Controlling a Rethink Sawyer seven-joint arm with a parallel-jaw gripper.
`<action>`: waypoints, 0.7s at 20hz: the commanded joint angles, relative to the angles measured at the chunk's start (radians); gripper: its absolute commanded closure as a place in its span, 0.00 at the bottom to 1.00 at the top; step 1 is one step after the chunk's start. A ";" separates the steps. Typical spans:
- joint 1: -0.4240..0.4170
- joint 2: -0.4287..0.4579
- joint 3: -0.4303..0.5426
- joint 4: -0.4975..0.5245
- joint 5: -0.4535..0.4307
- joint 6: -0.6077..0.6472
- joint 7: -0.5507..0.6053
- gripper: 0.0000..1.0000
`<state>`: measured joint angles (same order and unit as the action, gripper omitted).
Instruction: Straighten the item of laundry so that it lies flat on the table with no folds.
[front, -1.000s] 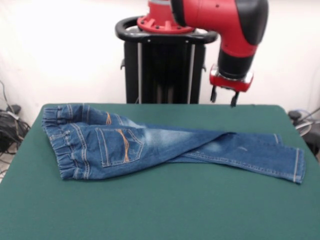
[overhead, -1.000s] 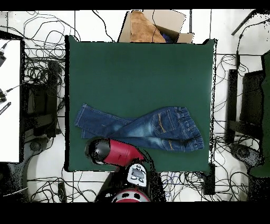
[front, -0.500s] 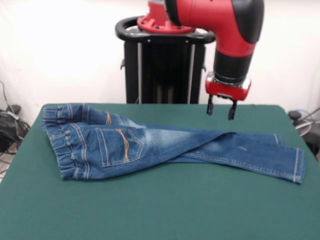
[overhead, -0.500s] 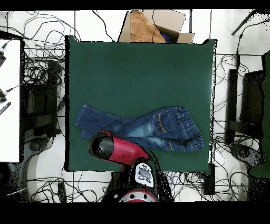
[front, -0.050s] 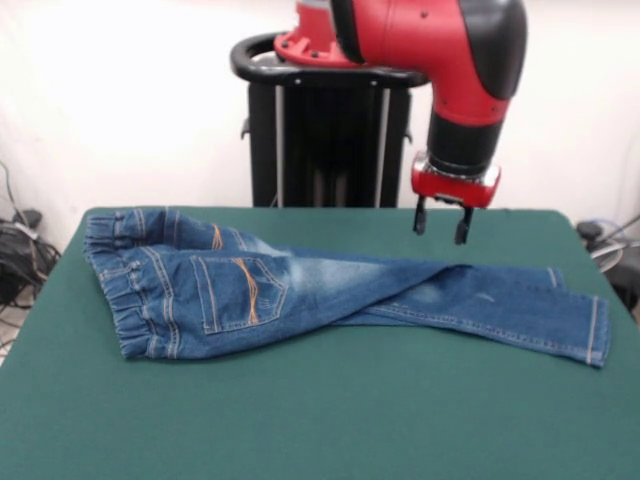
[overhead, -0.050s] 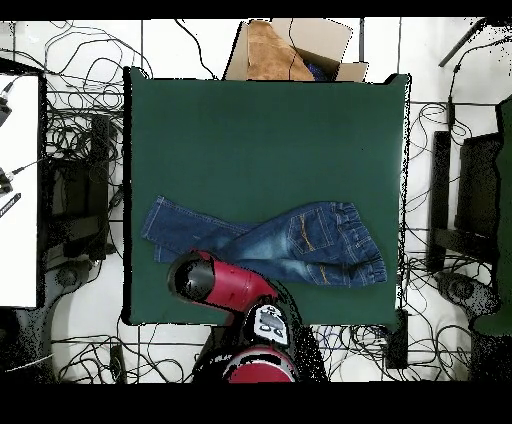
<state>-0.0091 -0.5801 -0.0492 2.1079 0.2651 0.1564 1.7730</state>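
— Gripper: hanging above the far part of the table, two dark fingers pointing down with a clear gap between them, holding nothing. Poised over the jeans' legs, not touching the cloth.

— Seen from overhead?

— Hidden there under the red arm, which covers the jeans' edge nearest the base.

— And the jeans?

— Lying across the green table, closer to the robot's side than to the opposite edge. Gathered waistband at the left in the front view, back pockets with orange stitching facing up, hems at the right. Not flat: one leg folded over the other, so the two cross and overlap around the middle. Faded patches along the thigh.

— Anything else around?

— Open cardboard box just beyond the table edge opposite the robot; tangled cables on the floor at both sides.
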 joint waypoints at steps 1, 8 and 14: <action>-0.041 0.118 0.134 -0.028 0.041 -0.193 0.272 0.00; -0.038 0.201 0.145 -0.067 0.055 -0.315 0.291 0.00; -0.048 0.198 0.159 -0.056 0.067 -0.339 0.283 0.00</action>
<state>-0.0313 -0.4383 0.0076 2.1103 0.2657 -0.1666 1.7730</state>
